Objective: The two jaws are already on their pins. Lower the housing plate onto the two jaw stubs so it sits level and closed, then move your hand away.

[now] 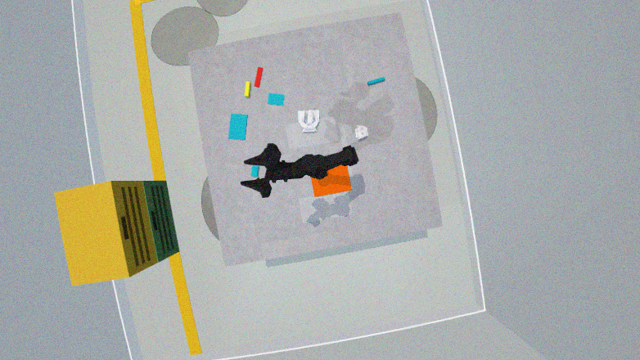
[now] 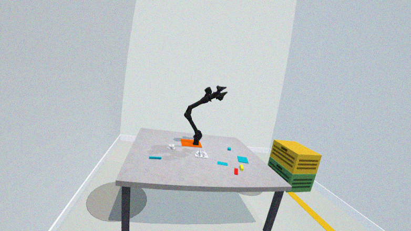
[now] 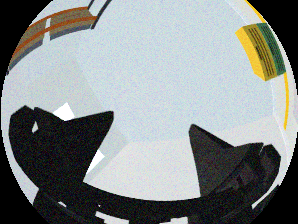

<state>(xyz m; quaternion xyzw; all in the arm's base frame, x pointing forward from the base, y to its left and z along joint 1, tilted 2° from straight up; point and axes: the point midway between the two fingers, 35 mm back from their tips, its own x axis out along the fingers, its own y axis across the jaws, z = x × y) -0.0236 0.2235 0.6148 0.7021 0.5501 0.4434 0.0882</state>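
Note:
A white assembly (image 1: pixel 309 129) (image 2: pixel 203 156) stands on the table, with a U-shaped outline in the top view and a small upright part in the exterior view. A smaller white piece (image 1: pixel 361 132) (image 2: pixel 171 146) lies apart from it, nearer the arm's base side. It may be the housing plate; both are too small to tell the plate, jaws and stubs apart surely. My gripper (image 1: pixel 242 172) (image 2: pixel 227 90) (image 3: pixel 152 121) is open and empty, raised high above the table and away from both white things. The wrist view shows neither of them.
An orange plate (image 1: pixel 333 188) (image 2: pixel 186 142) lies by the arm's base. Teal flat pieces (image 1: pixel 237 127) (image 1: pixel 276 99) (image 2: pixel 243 159), a teal bar (image 1: pixel 376 81) (image 2: pixel 155 157), a red block (image 1: pixel 259 77) (image 2: pixel 235 171) and a yellow block (image 1: pixel 247 88) (image 2: pixel 241 167) lie on the table.

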